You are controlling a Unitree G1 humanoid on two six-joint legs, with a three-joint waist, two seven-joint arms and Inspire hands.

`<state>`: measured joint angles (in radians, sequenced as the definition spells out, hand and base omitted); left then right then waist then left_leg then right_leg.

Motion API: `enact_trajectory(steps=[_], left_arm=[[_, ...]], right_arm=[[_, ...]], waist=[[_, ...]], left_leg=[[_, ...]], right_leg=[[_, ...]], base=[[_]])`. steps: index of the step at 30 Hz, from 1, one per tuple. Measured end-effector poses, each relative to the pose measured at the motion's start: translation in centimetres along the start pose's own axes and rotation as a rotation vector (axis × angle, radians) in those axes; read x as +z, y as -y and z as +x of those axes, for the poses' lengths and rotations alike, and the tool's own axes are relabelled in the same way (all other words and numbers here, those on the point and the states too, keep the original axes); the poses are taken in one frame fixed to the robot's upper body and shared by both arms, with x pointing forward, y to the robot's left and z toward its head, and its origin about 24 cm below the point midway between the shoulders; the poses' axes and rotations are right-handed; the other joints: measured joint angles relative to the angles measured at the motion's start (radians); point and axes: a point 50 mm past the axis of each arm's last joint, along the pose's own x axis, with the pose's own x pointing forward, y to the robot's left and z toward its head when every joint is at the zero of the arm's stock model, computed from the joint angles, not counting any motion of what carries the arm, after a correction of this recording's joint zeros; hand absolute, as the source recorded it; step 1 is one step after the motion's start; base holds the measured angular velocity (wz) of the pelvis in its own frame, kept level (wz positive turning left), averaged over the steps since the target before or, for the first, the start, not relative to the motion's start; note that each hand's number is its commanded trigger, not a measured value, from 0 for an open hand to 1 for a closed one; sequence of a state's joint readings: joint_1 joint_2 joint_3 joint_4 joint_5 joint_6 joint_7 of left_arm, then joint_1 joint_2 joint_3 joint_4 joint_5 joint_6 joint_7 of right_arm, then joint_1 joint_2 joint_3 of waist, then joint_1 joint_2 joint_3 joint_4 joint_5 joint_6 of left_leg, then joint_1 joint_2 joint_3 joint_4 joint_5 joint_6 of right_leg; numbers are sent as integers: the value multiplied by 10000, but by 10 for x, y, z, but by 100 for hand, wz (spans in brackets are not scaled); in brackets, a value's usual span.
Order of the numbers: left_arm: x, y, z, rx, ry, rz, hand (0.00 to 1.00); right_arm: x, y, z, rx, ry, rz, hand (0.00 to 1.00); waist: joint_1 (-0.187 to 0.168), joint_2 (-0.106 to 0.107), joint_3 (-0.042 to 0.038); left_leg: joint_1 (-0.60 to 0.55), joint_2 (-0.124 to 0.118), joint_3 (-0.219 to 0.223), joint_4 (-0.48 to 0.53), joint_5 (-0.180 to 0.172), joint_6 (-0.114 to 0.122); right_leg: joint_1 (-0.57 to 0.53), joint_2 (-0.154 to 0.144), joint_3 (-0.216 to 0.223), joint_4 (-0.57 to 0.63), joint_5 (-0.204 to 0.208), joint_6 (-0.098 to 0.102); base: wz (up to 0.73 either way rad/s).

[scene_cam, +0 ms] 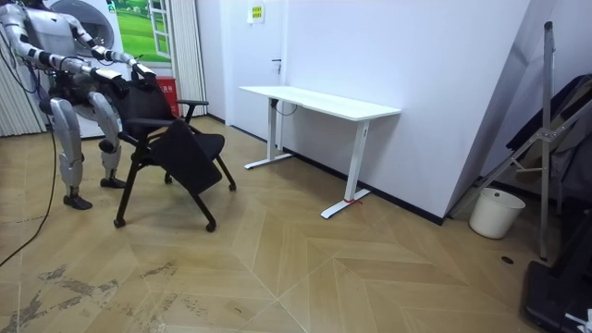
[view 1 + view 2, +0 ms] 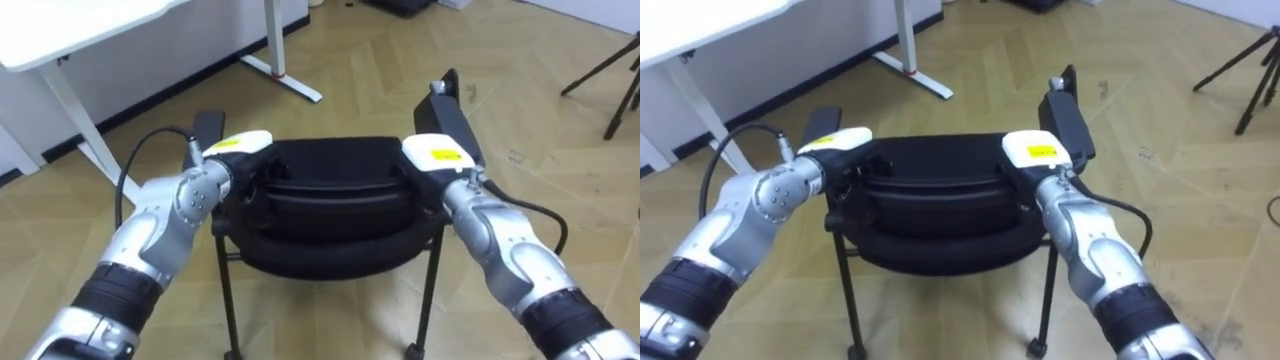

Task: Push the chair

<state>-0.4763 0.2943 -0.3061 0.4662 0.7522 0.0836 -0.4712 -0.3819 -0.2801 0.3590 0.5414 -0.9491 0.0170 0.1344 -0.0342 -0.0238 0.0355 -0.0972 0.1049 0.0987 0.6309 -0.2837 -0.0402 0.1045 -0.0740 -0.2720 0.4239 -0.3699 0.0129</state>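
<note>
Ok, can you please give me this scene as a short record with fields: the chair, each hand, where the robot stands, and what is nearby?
chair: black chair with armrests, on the wooden floor, seat facing away from the robot
left hand: left hand at the left top corner of the backrest
right hand: right hand at the right top corner of the backrest
hold: kind of hold not clear
robot position: directly behind the chair, arms stretched forward
nearby: white desk against the wall; white bucket farther along it
</note>
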Motion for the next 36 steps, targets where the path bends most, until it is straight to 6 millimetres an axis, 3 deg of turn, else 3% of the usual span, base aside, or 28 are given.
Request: enact_trajectory(steps=[1,3,4,5,6,7,8,9,11,13,14,15,17,18,20,22,25,27,28,30,31,32,33,35,36], left_arm=[[-3,1,0,-78,-88,-19,100],[-5,2,1,-123,-165,-31,100],[-6,7,2,-232,-214,-69,100],[-5,8,3,-274,-125,-41,100],[-4,9,3,-277,-46,-14,100],[-1,10,4,-342,112,-67,100],[1,11,4,-383,281,-72,100],[1,12,4,-402,346,-113,100],[2,10,3,-281,485,-48,100],[5,5,3,-30,569,129,100],[6,1,4,89,613,112,100],[7,0,4,114,638,75,100],[10,-2,5,269,729,95,100],[11,-1,5,286,749,123,100],[12,1,6,289,786,193,100],[14,2,6,406,845,345,100],[14,-1,6,550,873,486,100],[12,0,6,476,844,490,100],[11,1,6,386,829,534,100],[8,3,6,229,827,585,100],[7,5,6,136,801,617,100],[7,7,7,35,764,590,100],[7,8,7,-12,768,579,100],[7,7,7,6,796,553,100],[8,8,7,6,786,536,100]], right_arm=[[1,-2,0,67,85,54,100],[3,-3,0,63,170,43,100],[3,-6,0,119,181,16,100],[1,-6,-2,64,188,-79,100],[-1,-4,-2,-1,195,-177,100],[-4,-4,-4,-30,166,-320,100],[-8,-4,-5,-48,146,-349,100],[-9,-5,-6,-63,126,-302,100],[-10,-8,-8,-156,85,-165,100],[-12,-4,-7,-429,42,-119,100],[-12,1,-6,-660,24,-182,100],[-13,3,-6,-730,9,-245,100],[-15,6,-7,-891,-53,-328,100],[-15,6,-8,-900,-74,-329,100],[-18,2,-9,-949,-106,-247,100],[-19,-1,-9,-1027,-127,-193,100],[-19,0,-9,-1195,-68,-130,100],[-18,-3,-10,-1141,-3,-81,100],[-17,-6,-11,-1057,33,-17,100],[-16,-11,-12,-933,107,81,100],[-16,-14,-13,-854,119,107,100],[-16,-17,-14,-778,121,137,100],[-16,-18,-15,-761,137,141,100],[-15,-15,-16,-873,203,126,100],[-16,-15,-16,-878,198,100,100]], waist=[[30,33,3],[-20,120,58],[106,64,109],[126,65,40],[141,100,37],[302,186,-16],[541,285,-79],[714,282,-121],[880,-48,-389],[654,-223,-398],[635,-180,-292],[575,-158,-240],[361,-118,-175],[346,-111,-154],[113,8,-79],[105,94,-57],[-109,116,-45],[-197,149,-40],[-273,214,-4],[-496,201,-9],[-576,224,1],[-679,252,8],[-743,264,-3],[-1085,271,-39],[-1116,289,-88]], left_leg=[[-178,208,125,564,8,9],[-750,461,69,1881,340,315],[-1229,325,1,2363,430,399],[-1572,-182,17,1874,273,528],[-1734,-380,86,1421,283,533],[-1867,-758,139,200,461,492],[-1885,-867,184,-848,987,698],[-1897,-863,218,-901,1256,768],[-1713,-1297,369,-1174,1408,1027],[-1682,-1540,417,-1101,1327,1299],[-1584,-1625,475,-1026,1162,1393],[-1525,-1686,489,-1025,1092,1448],[-1313,-1826,548,-1055,896,1663],[-1205,-1855,549,-1090,836,1692],[-806,-1861,413,-1171,578,1805],[-601,-1839,311,-1235,393,1859],[-369,-1849,250,-1411,253,1995],[-149,-1850,119,-1410,19,2025],[28,-1818,-13,-1410,-122,2008],[315,-1792,-234,-1408,-326,1980],[557,-1763,-342,-1424,-450,1905],[753,-1713,-468,-1420,-592,1831],[849,-1708,-555,-1411,-684,1796],[1074,-1697,-788,-1281,-1028,1719],[1134,-1681,-828,-1275,-1100,1684]], right_leg=[[28,82,13,168,-172,-99],[253,170,-38,254,-273,-264],[441,133,24,327,-379,-337],[369,-5,92,473,-543,-374],[314,-36,160,504,-605,-393],[267,-101,307,543,-682,-361],[262,-142,355,629,-804,-290],[281,-193,399,667,-882,-188],[260,-645,350,776,-1026,233],[289,-854,251,1004,-1042,380],[135,-1025,249,1618,-938,540],[-9,-1158,261,2039,-842,578],[-566,-1538,325,3537,-181,607],[-638,-1571,406,3816,34,592],[-854,-1530,688,4521,1033,539],[-1214,-1516,825,5088,1700,409],[-2232,-1451,757,5661,1462,461],[-2856,-1249,777,5527,1215,419],[-3192,-1035,783,5089,1143,399],[-3570,-756,769,4109,1108,344],[-3677,-541,774,3112,1156,269],[-3635,-312,762,1808,1370,107],[-3641,-225,757,1246,1551,61],[-3667,-21,718,-136,2533,-43],[-3649,71,756,-238,2813,-146]], base=[[16],[14],[4],[-11],[-40],[-66],[-76],[-66],[-20],[9],[3],[9],[10],[8],[6],[-8],[6],[13],[24],[30],[27],[25],[30],[37],[16]])
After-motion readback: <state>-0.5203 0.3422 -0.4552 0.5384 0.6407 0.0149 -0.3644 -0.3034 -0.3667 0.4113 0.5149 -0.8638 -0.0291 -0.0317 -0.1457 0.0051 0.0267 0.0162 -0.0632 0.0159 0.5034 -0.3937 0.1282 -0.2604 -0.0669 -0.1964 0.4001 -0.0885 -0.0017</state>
